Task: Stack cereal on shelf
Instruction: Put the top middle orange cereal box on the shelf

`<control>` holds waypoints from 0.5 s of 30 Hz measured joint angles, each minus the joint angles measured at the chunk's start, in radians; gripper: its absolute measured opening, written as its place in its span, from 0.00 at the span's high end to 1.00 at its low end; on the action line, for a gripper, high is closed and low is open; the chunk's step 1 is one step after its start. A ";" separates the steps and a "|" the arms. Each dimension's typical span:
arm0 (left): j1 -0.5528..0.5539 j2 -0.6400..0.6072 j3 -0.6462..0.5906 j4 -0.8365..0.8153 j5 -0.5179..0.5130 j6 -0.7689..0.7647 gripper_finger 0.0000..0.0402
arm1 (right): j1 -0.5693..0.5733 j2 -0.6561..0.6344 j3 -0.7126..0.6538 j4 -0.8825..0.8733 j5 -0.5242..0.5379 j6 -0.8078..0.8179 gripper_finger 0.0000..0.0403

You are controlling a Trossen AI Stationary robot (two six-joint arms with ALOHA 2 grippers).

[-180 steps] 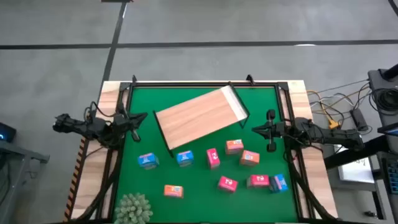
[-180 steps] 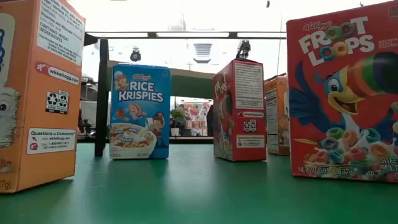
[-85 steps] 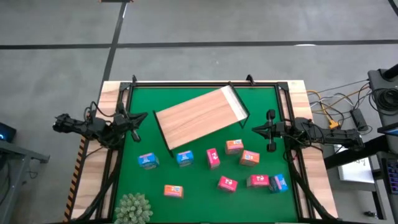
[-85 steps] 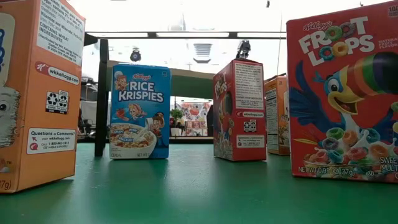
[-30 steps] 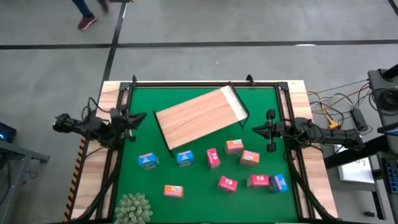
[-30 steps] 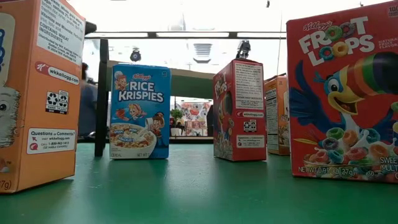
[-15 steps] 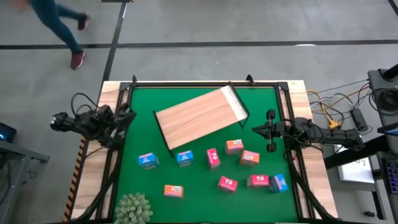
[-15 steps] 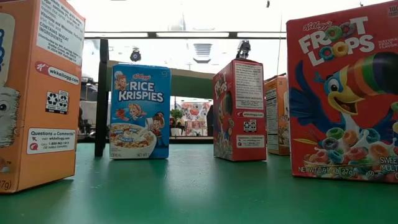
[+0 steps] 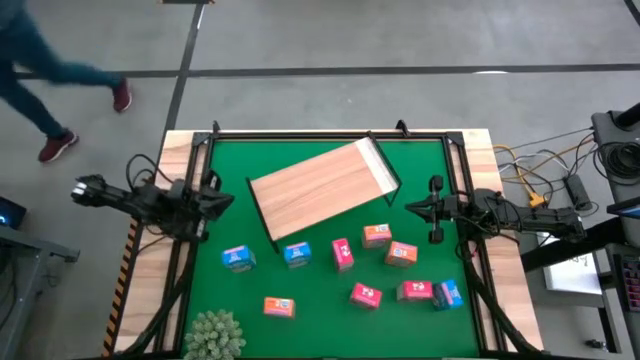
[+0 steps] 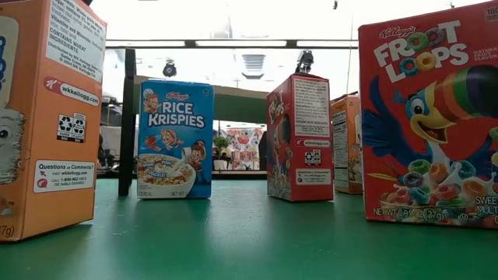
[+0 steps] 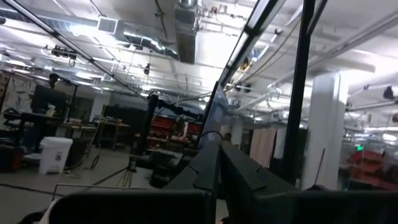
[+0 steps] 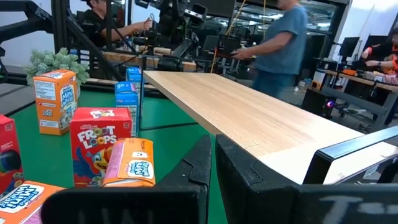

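**A:** High view first: why is nothing on the shelf (image 9: pixel 322 186) yet?

**B:** By my reading the job hasn't begun. The shelf lies askew on the desk (image 9: pixel 420 165), between the two pincers, and the cereal (image 9: pixel 341 254) stands scattered on the mat just in front of it, nearer the right pincer (image 9: pixel 419 209) than the left one.

**A:** And the pincers?

**B:** Both are clenched on nothing. The left pincer (image 9: pixel 217 200) sits at its own edge of the desk, well apart from every box. The right one waits at the opposite edge, just beside the shelf's metal-framed end.

**A:** Why the loose spread?

**B:** Probably so each box can be picked singly. In the right wrist view a Froot Loops box (image 12: pixel 92 144) stands upright ahead of the shut fingers (image 12: pixel 200 163), with another box (image 12: pixel 130 163) in front of it.
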 joint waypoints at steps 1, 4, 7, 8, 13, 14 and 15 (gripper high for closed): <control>0.000 0.007 0.000 0.002 0.000 0.010 1.00 | 0.000 0.000 0.000 0.003 0.002 0.000 0.97; 0.000 0.023 0.000 0.007 0.000 0.027 1.00 | 0.000 0.000 0.000 0.020 0.004 0.000 0.97; 0.000 0.039 0.000 0.007 0.000 0.036 1.00 | 0.000 0.000 0.000 0.025 0.017 0.000 0.97; 0.000 0.045 0.000 0.007 0.000 0.036 1.00 | 0.000 0.000 0.000 0.025 0.026 0.001 0.97; 0.000 0.093 0.000 0.007 0.000 0.036 1.00 | 0.000 0.000 0.000 0.039 0.030 0.298 0.97; 0.000 0.105 0.000 0.007 0.000 0.036 1.00 | 0.000 0.000 0.000 0.050 0.040 0.355 0.97; 0.000 0.116 0.000 0.010 0.000 0.036 1.00 | 0.000 0.000 0.000 0.060 0.057 0.398 0.97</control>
